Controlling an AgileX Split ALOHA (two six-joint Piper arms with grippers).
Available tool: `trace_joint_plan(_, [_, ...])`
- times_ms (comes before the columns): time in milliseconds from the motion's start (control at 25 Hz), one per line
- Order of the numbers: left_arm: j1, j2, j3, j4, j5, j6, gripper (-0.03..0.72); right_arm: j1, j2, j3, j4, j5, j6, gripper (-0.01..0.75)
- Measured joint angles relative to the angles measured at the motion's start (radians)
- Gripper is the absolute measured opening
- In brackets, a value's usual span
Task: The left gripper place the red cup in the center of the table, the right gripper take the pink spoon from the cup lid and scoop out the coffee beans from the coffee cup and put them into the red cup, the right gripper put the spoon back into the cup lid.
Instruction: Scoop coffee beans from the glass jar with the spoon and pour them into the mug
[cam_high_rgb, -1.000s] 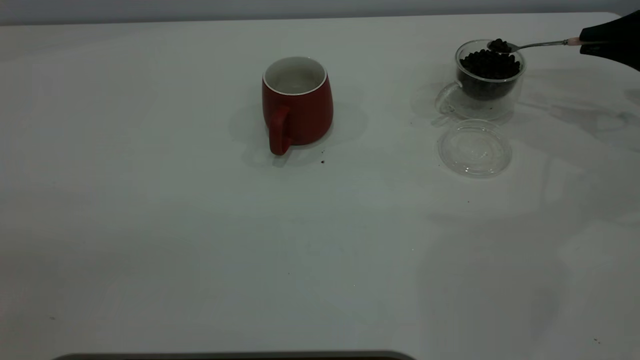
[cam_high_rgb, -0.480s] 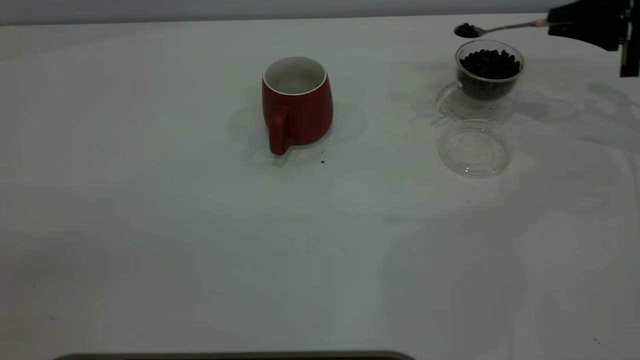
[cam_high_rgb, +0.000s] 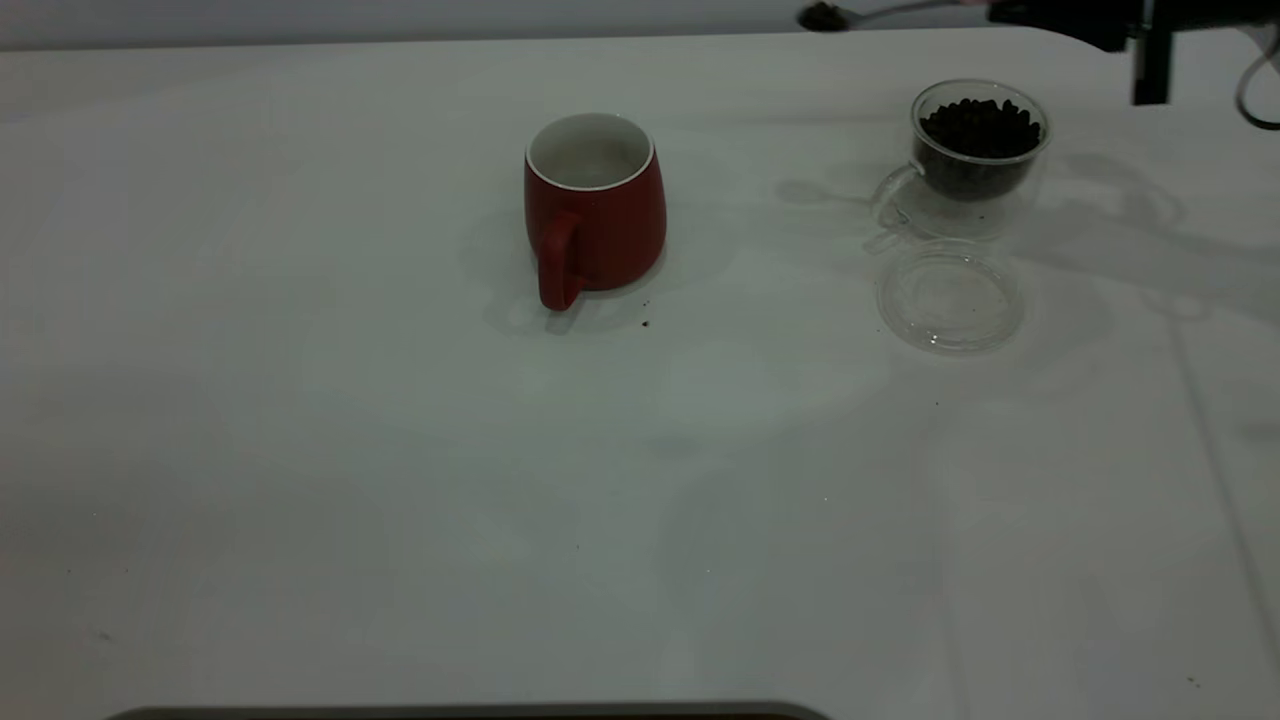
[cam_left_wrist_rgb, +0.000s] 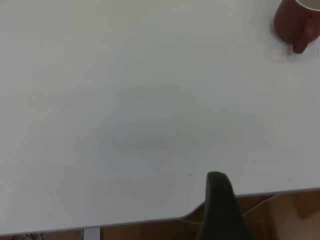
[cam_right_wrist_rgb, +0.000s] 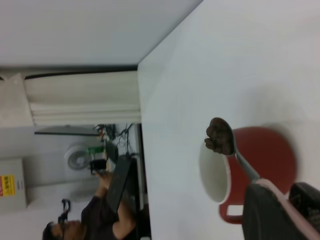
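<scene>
The red cup (cam_high_rgb: 595, 200) stands upright mid-table, handle toward the near side; it also shows in the left wrist view (cam_left_wrist_rgb: 295, 22) and the right wrist view (cam_right_wrist_rgb: 260, 160). The coffee cup (cam_high_rgb: 980, 150) stands at the right with a heap of coffee beans (cam_high_rgb: 978, 125) in it. The cup lid (cam_high_rgb: 950, 300) lies flat in front of it with nothing in it. My right gripper (cam_high_rgb: 1005, 12) is shut on the pink spoon's handle (cam_right_wrist_rgb: 280, 192), high up between the two cups. The spoon bowl (cam_high_rgb: 822, 16) carries beans (cam_right_wrist_rgb: 220, 136). My left gripper (cam_left_wrist_rgb: 220, 205) is parked at the table edge.
The white table (cam_high_rgb: 400, 480) has a few dark specks, one next to the red cup's base (cam_high_rgb: 645, 323). In the right wrist view a person (cam_right_wrist_rgb: 100, 210) and equipment show beyond the table's far edge.
My right gripper has lifted the spoon with beans out of the coffee cup and carried it up and to the left, toward the red cup. The cups and lid have not moved.
</scene>
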Motion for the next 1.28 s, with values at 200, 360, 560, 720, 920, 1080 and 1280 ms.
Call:
trace_joint_plan(200, [0.000,0.000,0.000,0.000,0.000,0.000,0.538,0.092,-0.001,0.000,0.021,0.000,0.006,0.095])
trace_joint_plan(360, [0.000,0.000,0.000,0.000,0.000,0.000,0.538,0.163,-0.001,0.000,0.047,0.000,0.009,0.095])
trace_joint_plan(560, [0.000,0.000,0.000,0.000,0.000,0.000,0.538,0.233,-0.001,0.000,0.071,-0.001,0.000,0.095])
trace_joint_plan(720, [0.000,0.000,0.000,0.000,0.000,0.001,0.538,0.278,-0.001,0.000,0.075,-0.052,-0.020,0.095])
trace_joint_plan(920, [0.000,0.000,0.000,0.000,0.000,0.002,0.538,0.308,-0.001,0.000,0.078,-0.163,-0.103,0.095])
trace_joint_plan(1080, [0.000,0.000,0.000,0.000,0.000,0.002,0.538,0.321,-0.001,0.000,0.079,-0.231,-0.207,0.095])
trace_joint_plan(1280, [0.000,0.000,0.000,0.000,0.000,0.002,0.538,0.346,-0.030,0.000,0.077,-0.283,-0.419,0.095])
